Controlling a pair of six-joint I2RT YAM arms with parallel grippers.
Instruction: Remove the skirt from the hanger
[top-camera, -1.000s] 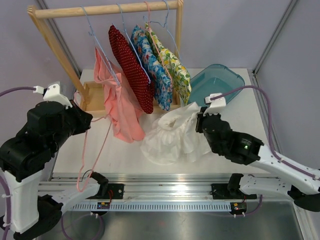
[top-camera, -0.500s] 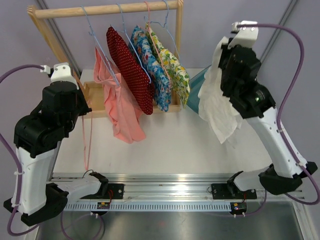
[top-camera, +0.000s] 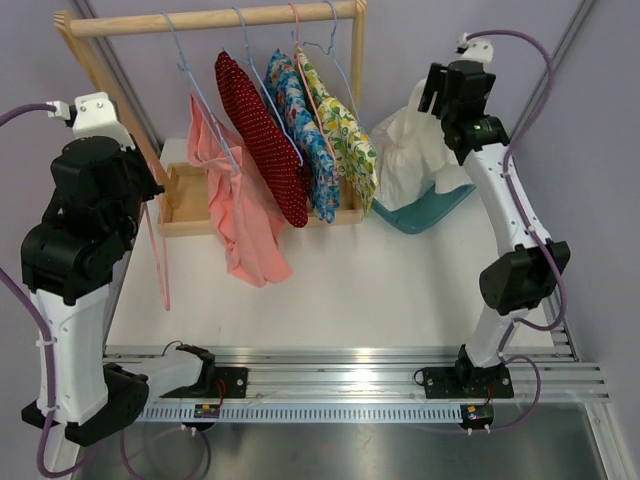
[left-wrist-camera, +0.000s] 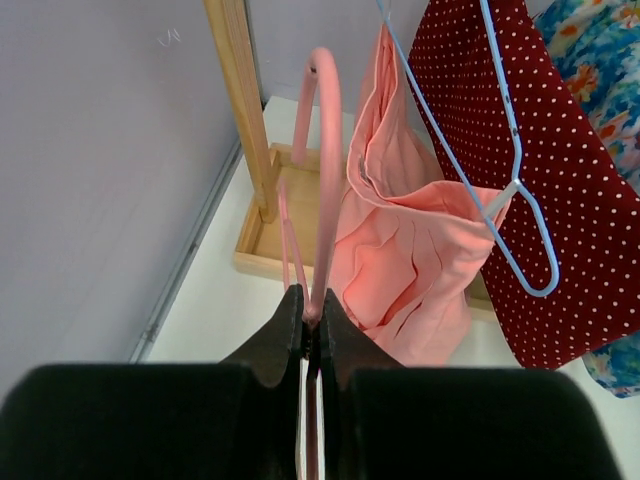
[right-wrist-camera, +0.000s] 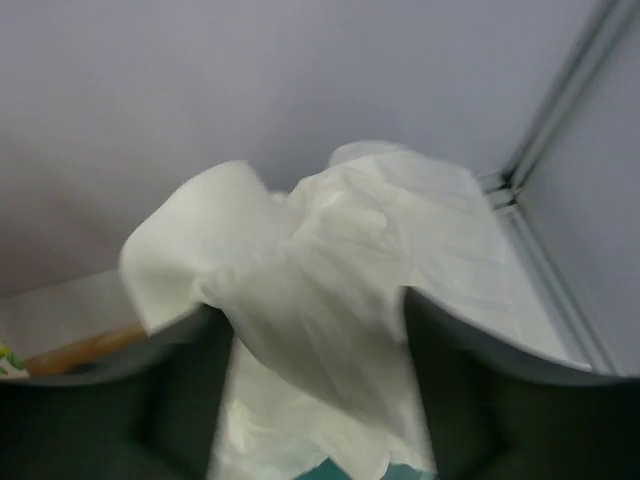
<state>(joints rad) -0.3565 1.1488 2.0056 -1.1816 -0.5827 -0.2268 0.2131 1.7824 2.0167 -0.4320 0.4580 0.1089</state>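
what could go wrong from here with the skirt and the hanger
1. The right end effector has its jaws apart, with the white skirt bunched over the back-left side of the teal bin. The fabric may spill over the rim or cling to a finger.
2. The left end effector is shut on the pink hanger, close to the peach garment and the wooden rack post. A swing could snag either.

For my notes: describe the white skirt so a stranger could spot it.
Right of the wooden clothes rack sits a teal plastic tub. The crumpled white fabric skirt bunches over it: the only plain white garment, and the only one off the rack.
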